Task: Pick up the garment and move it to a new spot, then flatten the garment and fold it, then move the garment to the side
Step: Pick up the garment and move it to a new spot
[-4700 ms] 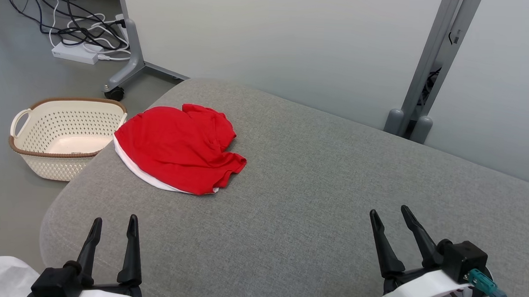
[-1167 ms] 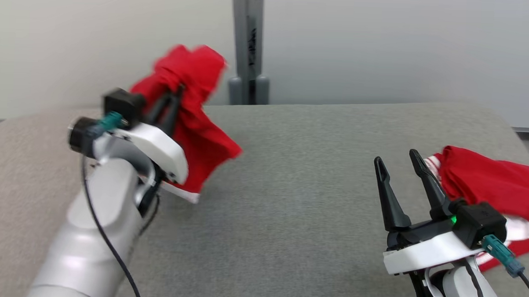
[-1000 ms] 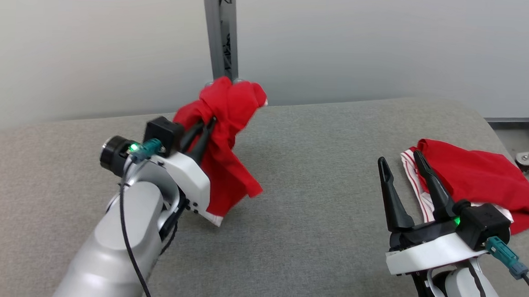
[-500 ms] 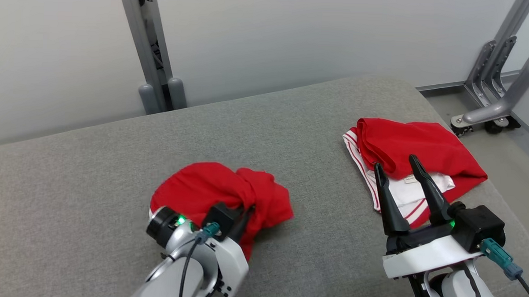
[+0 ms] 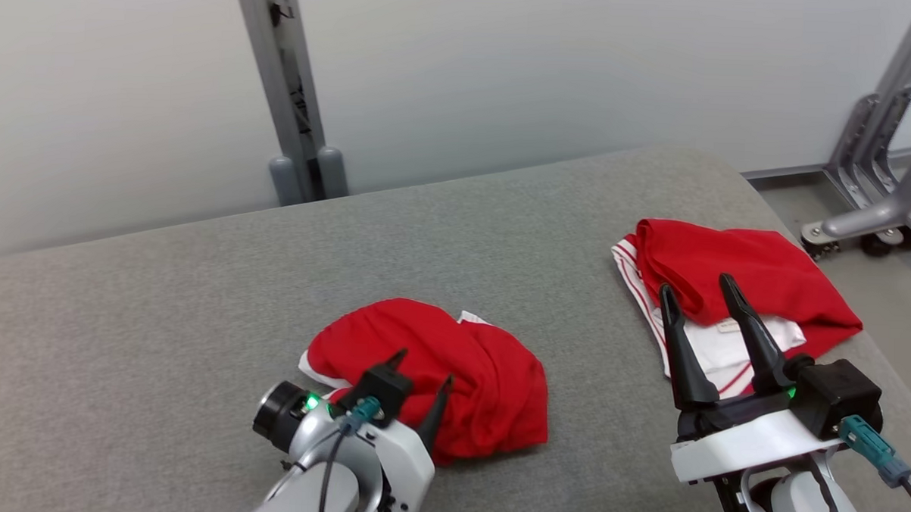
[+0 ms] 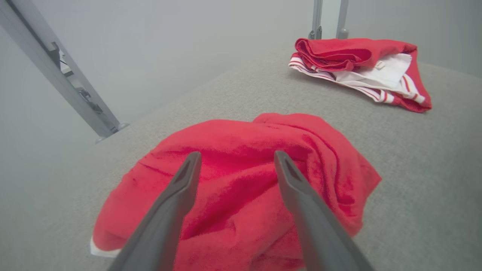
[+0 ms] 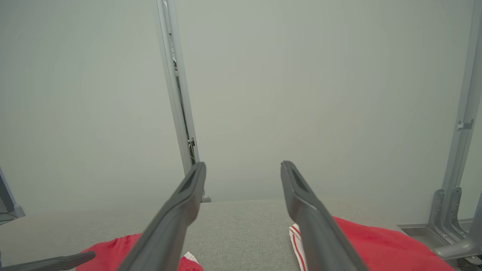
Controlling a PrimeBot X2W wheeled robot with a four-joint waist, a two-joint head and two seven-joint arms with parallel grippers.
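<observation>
The red garment (image 5: 436, 376) with a white hem lies crumpled on the grey cushion (image 5: 158, 299), near its front middle. My left gripper (image 5: 424, 367) hovers just over its near edge, open, with nothing between its fingers. In the left wrist view the two fingers (image 6: 177, 195) spread over the red garment (image 6: 241, 180), and the left gripper (image 6: 237, 154) holds no cloth. My right gripper (image 5: 695, 285) stands open at the right, raised above the cushion, and the right gripper (image 7: 244, 165) faces the wall in its own view.
A second red and white striped garment (image 5: 758, 274) lies folded at the cushion's right end, behind my right gripper. A grey post (image 5: 279, 91) stands behind the cushion against the wall. Wheeled metal frame legs (image 5: 858, 217) stand on the floor at the far right.
My left gripper carried the garment from the cushion's left end, lowered it near the front middle, and has now opened and let go. The head camera swung right meanwhile.
</observation>
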